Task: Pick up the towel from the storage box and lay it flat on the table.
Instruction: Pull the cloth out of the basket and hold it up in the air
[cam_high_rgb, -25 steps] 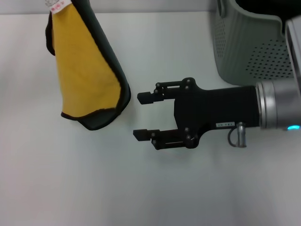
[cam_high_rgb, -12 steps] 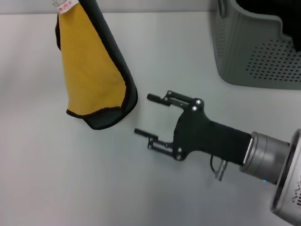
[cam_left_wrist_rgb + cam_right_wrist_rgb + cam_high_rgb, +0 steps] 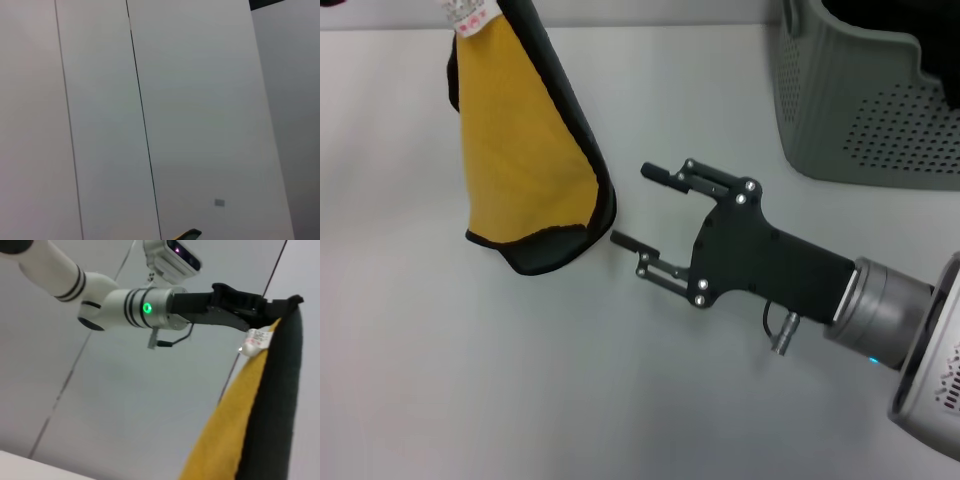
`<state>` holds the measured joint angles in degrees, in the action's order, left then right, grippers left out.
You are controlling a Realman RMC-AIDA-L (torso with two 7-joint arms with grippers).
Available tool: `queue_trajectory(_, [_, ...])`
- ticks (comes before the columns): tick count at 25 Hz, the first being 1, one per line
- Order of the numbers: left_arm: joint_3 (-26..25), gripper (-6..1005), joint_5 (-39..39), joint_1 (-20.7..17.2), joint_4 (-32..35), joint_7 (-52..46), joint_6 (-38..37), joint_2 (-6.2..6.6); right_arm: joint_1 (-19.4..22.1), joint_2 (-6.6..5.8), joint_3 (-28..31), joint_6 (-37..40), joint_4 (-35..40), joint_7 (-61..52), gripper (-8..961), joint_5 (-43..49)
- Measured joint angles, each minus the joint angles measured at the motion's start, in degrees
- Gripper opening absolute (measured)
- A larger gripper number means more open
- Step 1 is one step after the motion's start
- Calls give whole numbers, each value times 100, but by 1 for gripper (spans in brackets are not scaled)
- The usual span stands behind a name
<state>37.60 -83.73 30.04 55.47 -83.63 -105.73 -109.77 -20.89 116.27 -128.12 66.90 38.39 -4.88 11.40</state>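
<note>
The yellow towel (image 3: 525,160) with its black border hangs folded from above, over the table (image 3: 470,390), its lower end just above the surface. In the right wrist view my left gripper (image 3: 272,307) is shut on the towel's (image 3: 240,425) top corner, beside the white tag (image 3: 256,341). It is out of the head view. My right gripper (image 3: 630,203) is open, its fingers pointing at the towel's lower right edge and almost touching it. The grey-green storage box (image 3: 860,110) stands at the far right.
Bare white tabletop lies in front of and to the left of the towel. The left wrist view shows only white wall panels and a small tip of the towel (image 3: 187,234).
My right arm has swung round and brought its open gripper up to the towel's lower right edge. The hanging towel has drifted slightly to the right.
</note>
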Motion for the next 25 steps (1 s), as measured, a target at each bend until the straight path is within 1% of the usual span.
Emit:
queue_trajectory(4, [7,25,-4,6,5,-11,-1,2,24,0,-103,98,-118,-292,575,11])
queue_trajectory(7, [10,25,-6,25,7,-6,-1,-7,-73,0,-135,89,-288,-692,575,29])
queue_trajectory(15, [85,26,-36,73,2,0,0,-13,-787,0,-271,67,-872,-1785,574,46])
queue_trajectory(22, [94,26,-36,74,-1,-2,0,-25,-1046,0,-296,-107,-938,-2133,570,55])
queue_trajectory(25, [95,26,-46,127,-6,2,0,-57,-1150,0,-315,-155,-944,-2288,563,73])
